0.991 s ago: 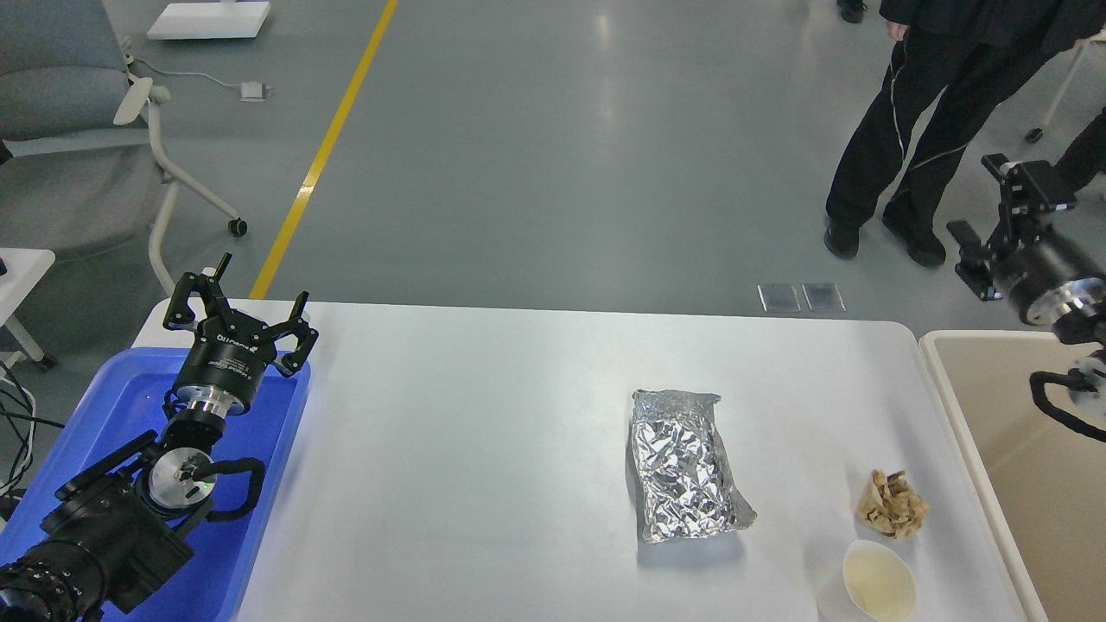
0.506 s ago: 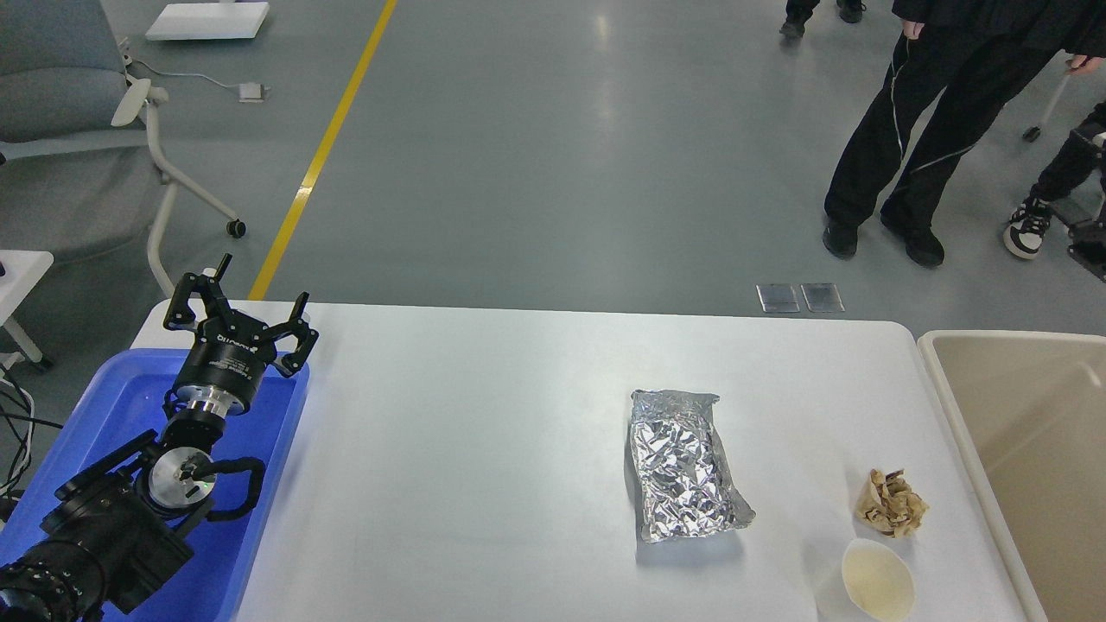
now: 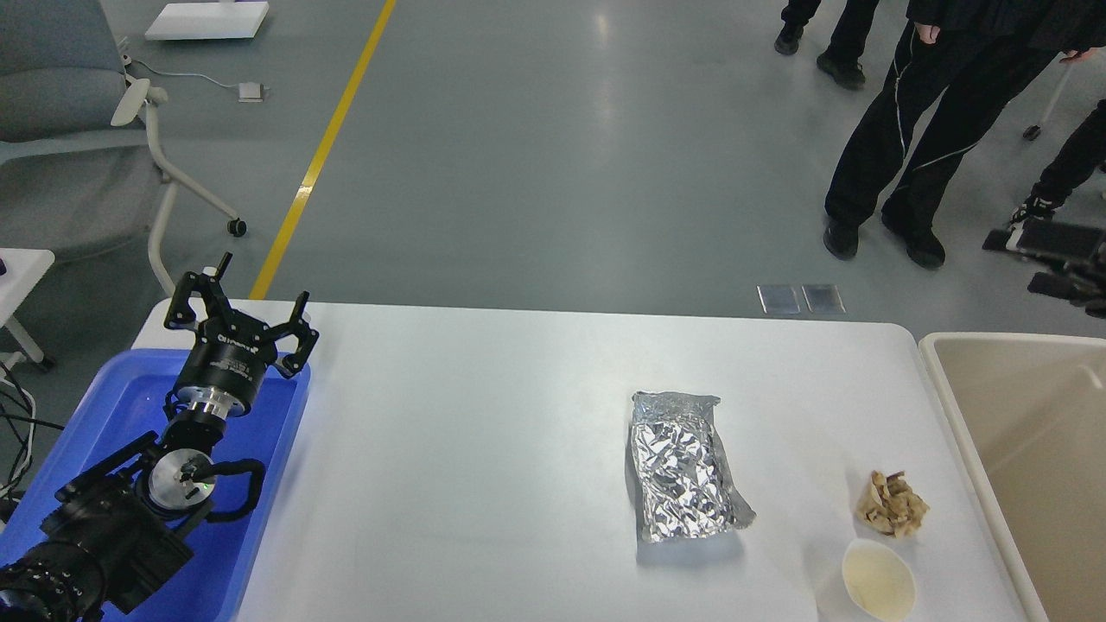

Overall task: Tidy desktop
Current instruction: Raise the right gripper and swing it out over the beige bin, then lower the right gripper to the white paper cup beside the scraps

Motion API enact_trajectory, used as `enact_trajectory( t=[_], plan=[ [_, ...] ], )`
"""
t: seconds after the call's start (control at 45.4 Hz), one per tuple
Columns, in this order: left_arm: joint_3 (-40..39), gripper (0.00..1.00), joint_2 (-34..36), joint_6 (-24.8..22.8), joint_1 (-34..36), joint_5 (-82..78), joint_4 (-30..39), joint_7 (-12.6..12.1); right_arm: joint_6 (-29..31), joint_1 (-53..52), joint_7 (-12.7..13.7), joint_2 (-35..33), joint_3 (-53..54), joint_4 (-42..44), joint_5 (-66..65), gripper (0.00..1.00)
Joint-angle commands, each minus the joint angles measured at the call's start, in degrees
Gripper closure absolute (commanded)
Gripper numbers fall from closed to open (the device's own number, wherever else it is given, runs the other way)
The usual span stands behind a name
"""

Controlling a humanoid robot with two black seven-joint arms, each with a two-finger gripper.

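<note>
The right pincer (image 3: 1050, 259) has dropped back into view (state unclear); left pincer (image 3: 239, 313) gapes above the counter (image 3: 484, 449).

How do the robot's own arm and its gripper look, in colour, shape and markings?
The left arm is black, thick and cylindrical, with silver metal rings at its joints and a looped black cable. The left gripper is black, two-fingered, with small white lettering on its round body.

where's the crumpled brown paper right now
In the head view, the crumpled brown paper lies on the right side of the desktop, just beyond the small white cup and right of the foil packet, near the beige bin.
</note>
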State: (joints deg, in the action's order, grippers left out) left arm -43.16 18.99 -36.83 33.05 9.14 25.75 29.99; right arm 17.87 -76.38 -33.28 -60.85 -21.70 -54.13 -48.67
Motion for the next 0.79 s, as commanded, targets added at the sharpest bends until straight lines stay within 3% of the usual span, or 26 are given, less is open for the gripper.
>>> enact_trajectory(
  t=[0.0, 0.77],
  plan=[
    [0.0, 0.00, 0.0, 0.0, 0.0, 0.0, 0.0, 0.0, 0.8, -4.1, 0.1, -4.4, -1.8, -15.5, -19.4, 0.00],
    [0.0, 0.00, 0.0, 0.0, 0.0, 0.0, 0.0, 0.0, -0.5, 3.0, 0.0, -2.2, -6.8, -22.1, -35.4, 0.00]
  ],
)
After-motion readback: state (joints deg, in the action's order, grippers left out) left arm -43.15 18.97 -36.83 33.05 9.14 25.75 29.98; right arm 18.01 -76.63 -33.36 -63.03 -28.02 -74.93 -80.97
